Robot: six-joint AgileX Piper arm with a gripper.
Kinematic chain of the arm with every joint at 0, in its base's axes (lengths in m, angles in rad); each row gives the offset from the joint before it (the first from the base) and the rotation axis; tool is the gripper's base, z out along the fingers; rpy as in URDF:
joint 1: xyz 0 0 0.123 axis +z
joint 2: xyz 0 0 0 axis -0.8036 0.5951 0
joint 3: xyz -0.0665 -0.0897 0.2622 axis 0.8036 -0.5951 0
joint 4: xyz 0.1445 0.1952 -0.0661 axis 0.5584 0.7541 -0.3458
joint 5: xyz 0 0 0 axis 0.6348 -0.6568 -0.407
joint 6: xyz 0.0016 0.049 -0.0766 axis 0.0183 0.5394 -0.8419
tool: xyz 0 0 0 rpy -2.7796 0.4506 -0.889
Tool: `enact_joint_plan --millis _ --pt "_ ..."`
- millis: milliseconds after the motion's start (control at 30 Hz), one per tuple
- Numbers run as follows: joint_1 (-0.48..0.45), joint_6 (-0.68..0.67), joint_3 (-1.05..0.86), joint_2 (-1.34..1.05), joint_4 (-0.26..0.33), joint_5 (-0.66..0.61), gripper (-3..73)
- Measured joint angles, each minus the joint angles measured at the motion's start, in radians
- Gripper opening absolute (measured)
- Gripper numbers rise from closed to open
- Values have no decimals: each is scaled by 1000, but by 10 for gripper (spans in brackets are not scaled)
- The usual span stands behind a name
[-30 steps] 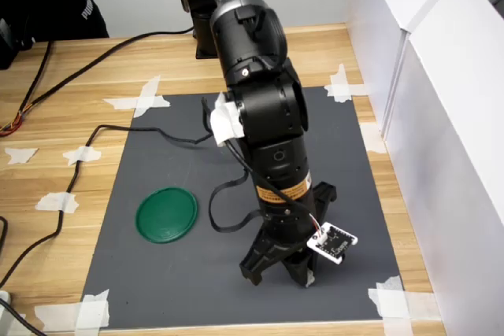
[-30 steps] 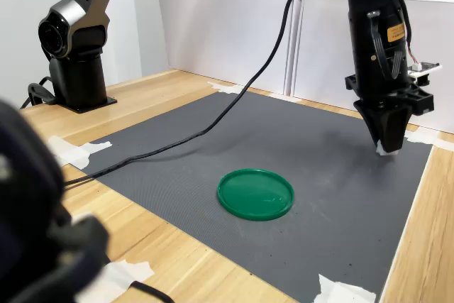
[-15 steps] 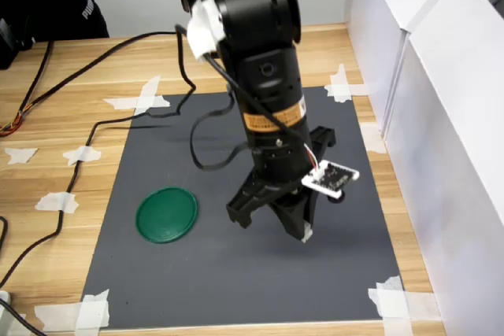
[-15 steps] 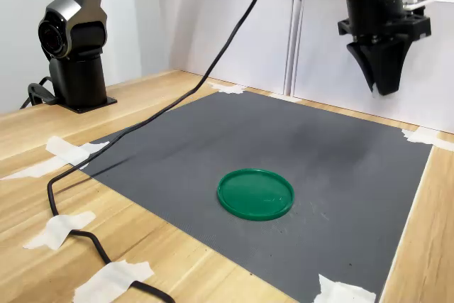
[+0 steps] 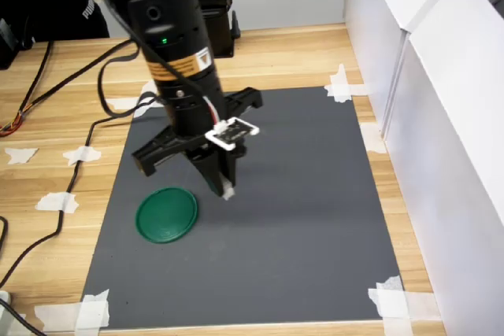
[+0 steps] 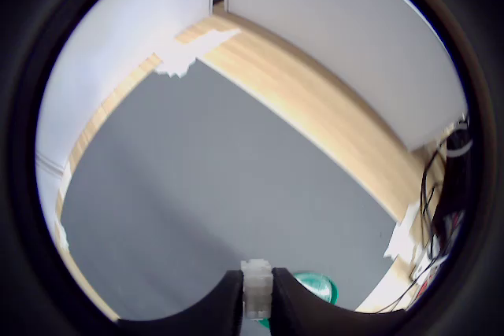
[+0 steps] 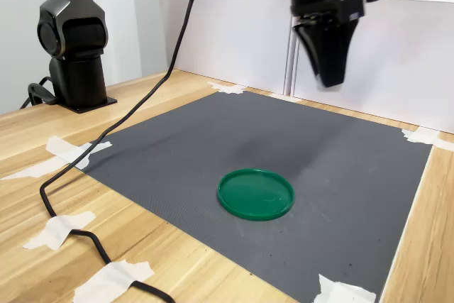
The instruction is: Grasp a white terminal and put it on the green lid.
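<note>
My gripper [image 5: 225, 190] [image 7: 328, 81] [image 6: 257, 304] hangs well above the grey mat, shut on the white terminal [image 6: 256, 286] [image 5: 227, 191], a tiny translucent block pinched between the dark fingertips. The green lid [image 5: 166, 214] [image 7: 255, 193] lies flat on the mat; in the first exterior view it is just left of and below the gripper tip. In the wrist view a sliver of the green lid [image 6: 315, 285] shows beside the fingers. In the second exterior view the terminal is not discernible at the fingertips.
The grey mat [image 5: 299, 218] is taped to a wooden table [image 5: 63, 131] with white strips at its corners. White walls [image 5: 441, 116] stand along the first exterior view's right. A black cable [image 7: 92, 147] trails across the table. A small white circuit board [image 5: 233, 133] rides on the wrist.
The arm has lifted from the mat's near right corner and swung left across the mat toward the green lid, carrying the terminal. The gripper has stayed shut.
</note>
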State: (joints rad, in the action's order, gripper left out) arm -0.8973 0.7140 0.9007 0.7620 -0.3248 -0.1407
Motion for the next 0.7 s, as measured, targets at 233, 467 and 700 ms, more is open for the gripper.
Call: enact_joint_plan --millis 233,467,700 --pt "-117 -68 -112 -18 -29 47 83" --pt "-205 -138 -157 -16 -36 148 83" --pt "-216 -221 -179 42 -18 178 83"
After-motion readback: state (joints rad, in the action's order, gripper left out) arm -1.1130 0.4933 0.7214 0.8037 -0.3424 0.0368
